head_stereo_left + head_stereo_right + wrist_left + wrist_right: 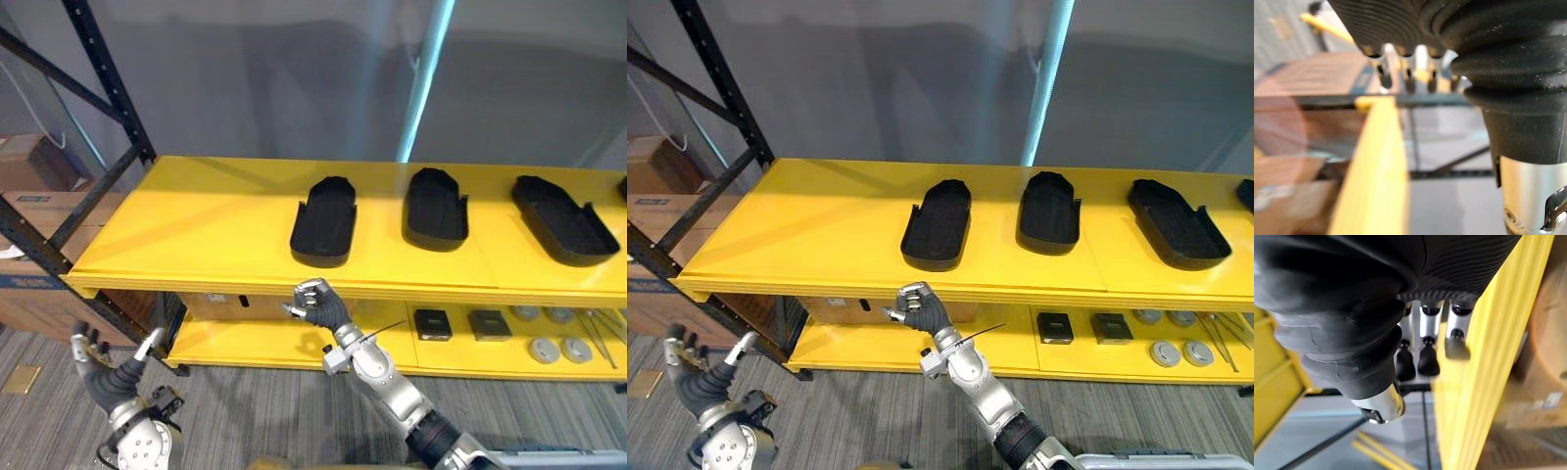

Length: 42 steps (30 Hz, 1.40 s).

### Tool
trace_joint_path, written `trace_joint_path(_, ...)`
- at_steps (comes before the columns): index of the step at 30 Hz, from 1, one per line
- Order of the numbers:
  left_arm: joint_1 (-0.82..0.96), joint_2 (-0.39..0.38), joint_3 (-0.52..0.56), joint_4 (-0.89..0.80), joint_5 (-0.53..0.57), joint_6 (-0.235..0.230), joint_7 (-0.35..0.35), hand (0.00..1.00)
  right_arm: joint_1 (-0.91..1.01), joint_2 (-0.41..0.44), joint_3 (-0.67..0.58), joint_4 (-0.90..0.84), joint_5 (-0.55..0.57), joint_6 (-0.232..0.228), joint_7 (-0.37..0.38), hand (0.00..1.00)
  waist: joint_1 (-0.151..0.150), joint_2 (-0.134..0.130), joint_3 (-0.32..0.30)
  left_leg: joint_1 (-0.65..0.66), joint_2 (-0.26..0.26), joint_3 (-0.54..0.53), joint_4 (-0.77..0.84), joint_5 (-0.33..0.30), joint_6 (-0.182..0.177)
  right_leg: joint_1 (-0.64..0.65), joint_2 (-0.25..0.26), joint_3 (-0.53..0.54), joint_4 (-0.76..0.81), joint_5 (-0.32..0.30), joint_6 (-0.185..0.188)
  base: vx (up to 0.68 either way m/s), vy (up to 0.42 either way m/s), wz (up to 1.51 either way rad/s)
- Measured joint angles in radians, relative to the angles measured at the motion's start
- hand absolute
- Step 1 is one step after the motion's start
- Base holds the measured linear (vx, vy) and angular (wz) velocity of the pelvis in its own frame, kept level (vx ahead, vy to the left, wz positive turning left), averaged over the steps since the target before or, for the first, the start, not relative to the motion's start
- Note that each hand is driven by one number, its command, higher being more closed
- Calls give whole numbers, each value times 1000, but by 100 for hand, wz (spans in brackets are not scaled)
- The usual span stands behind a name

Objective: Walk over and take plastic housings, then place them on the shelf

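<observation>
From the head, my two eyes look down and forward onto the yellow shelf (pixel 206 220), sharing its top board, left hand (pixel 103 377) and right hand (pixel 315 305). Each wrist camera sits just behind its fingers (pixel 1385 78), the shelf's yellow edge close by their tips.

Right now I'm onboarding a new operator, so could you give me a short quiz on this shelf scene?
1. True or false: the right hand grips a plastic housing.
2. The left hand is: A) open and empty B) shut on a housing C) pressing a box.
3. Fill in: the housings lie on the ___ level of the yellow shelf.
Key: 1 false; 2 A; 3 top.
</observation>
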Motion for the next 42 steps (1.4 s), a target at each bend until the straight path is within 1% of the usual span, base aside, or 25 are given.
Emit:
trace_joint_path(3,-1,0,-27,11,-1,-20,-30,0,-66,19,-26,62,-7,-1,-28,100,5,-2,22,-1,0,-1,0,-1,1,2,-1,-3,0,-2,-1,12,50,2)
trace_joint_path(5,-4,1,-63,26,-55,-22,-58,0,-118,33,-60,103,-36,-1,-66,100,13,-2,48,-3,-1,-2,0,-1,1,1,-1,-5,0,-2,-1,-7,39,1)
trace_joint_path(6,-7,1,-71,35,-73,-22,-69,0,-130,36,-67,113,-38,-1,-73,100,16,-1,54,-3,-1,-2,0,-1,1,1,-1,-5,0,-2,-1,8,41,2)
trace_joint_path(7,-10,1,-93,62,-100,-22,-101,0,-154,44,-91,136,-41,-1,-95,100,25,1,61,-5,-1,-3,1,-1,1,-2,-1,-6,0,-2,-1,16,34,3)
trace_joint_path(9,-7,1,-123,98,-129,-20,-139,0,-181,49,-116,155,-40,-1,-110,100,28,3,68,-7,-1,-5,1,0,1,-2,-2,-10,1,-3,-1,32,37,5)
trace_joint_path(11,-5,2,-155,129,-167,-16,-186,0,-210,55,-140,156,-40,-1,-116,100,28,6,83,-10,-1,-5,3,0,1,-3,-2,-11,4,-3,-1,37,51,3)
trace_joint_path(13,-9,14,-204,170,-197,-5,-221,0,-233,54,-159,158,-38,-1,-121,100,30,4,85,-19,-1,-7,6,2,3,-15,-3,-13,5,-2,-1,41,44,4)
trace_joint_path(15,-24,13,-259,227,-232,18,-260,0,-256,54,-170,185,-36,3,-125,100,29,4,87,-34,-1,-6,28,2,3,-16,-3,-17,8,-2,-1,38,36,5)
trace_joint_path(17,-32,13,-300,252,-237,25,-281,0,-269,54,-172,207,-35,5,-127,100,30,7,91,-36,-1,-6,32,2,3,-15,-3,-20,8,-2,-1,5,34,4)
trace_joint_path(18,-37,13,-324,259,-237,25,-290,0,-279,53,-172,222,-36,5,-127,100,30,13,99,-35,-1,-5,33,2,3,-14,-3,-19,8,-1,-1,-7,34,0)
trace_joint_path(21,-51,14,-346,271,-237,25,-304,0,-309,51,-174,234,-39,5,-128,100,29,24,128,-34,2,-3,34,2,3,-14,-1,-17,8,0,-1,-45,32,-3)
trace_joint_path(24,-54,23,-356,292,-241,24,-301,0,-330,46,-175,255,-46,2,-130,100,29,26,141,-34,4,-2,34,2,3,-12,0,-17,4,1,-1,-65,30,0)
trace_joint_path(25,-58,37,-363,292,-266,24,-298,0,-349,43,-195,265,-47,1,-130,100,28,26,158,-35,5,-2,33,2,3,-7,1,-19,0,0,-1,-77,40,2)
trace_joint_path(27,-64,47,-363,292,-268,24,-294,0,-361,41,-211,268,-51,1,-132,100,28,27,169,-35,6,-3,32,2,3,-5,1,-25,0,0,-1,-47,40,4)
trace_joint_path(28,-68,56,-361,292,-274,24,-285,0,-384,38,-213,284,-70,-5,-134,100,28,26,182,-36,6,-3,32,2,2,-6,1,-27,0,-1,-1,-17,33,3)
trace_joint_path(32,-68,57,-360,292,-276,23,-271,0,-418,32,-220,311,-90,-18,-156,100,29,26,183,-49,5,-3,34,6,2,-19,0,-30,0,0,-1,23,55,4)
trace_joint_path(34,-73,54,-363,292,-276,23,-271,0,-429,32,-245,316,-106,-23,-161,100,29,29,194,-46,4,-5,34,11,1,-18,-2,-33,6,2,0,50,31,5)
trace_joint_path(36,-77,50,-367,291,-276,22,-271,0,-475,26,-259,356,-116,-41,-177,100,29,33,211,-46,4,-4,35,12,1,-18,-2,-33,9,2,-1,32,48,2)
trace_joint_path(38,-81,50,-372,291,-276,22,-271,0,-506,17,-283,387,-128,-46,-180,100,30,37,220,-47,3,-4,34,12,1,-19,-3,-34,9,3,-1,15,54,1)
trace_joint_path(40,-81,50,-375,291,-276,22,-271,0,-517,2,-295,428,-134,-41,-190,100,35,39,223,-47,3,-4,34,13,1,-19,-3,-34,9,3,-1,13,50,1)
trace_joint_path(42,-82,50,-380,287,-276,21,-271,0,-519,-11,-319,447,-140,-44,-198,100,40,45,241,-47,3,-4,35,13,1,-18,-4,-34,9,3,-1,4,43,0)
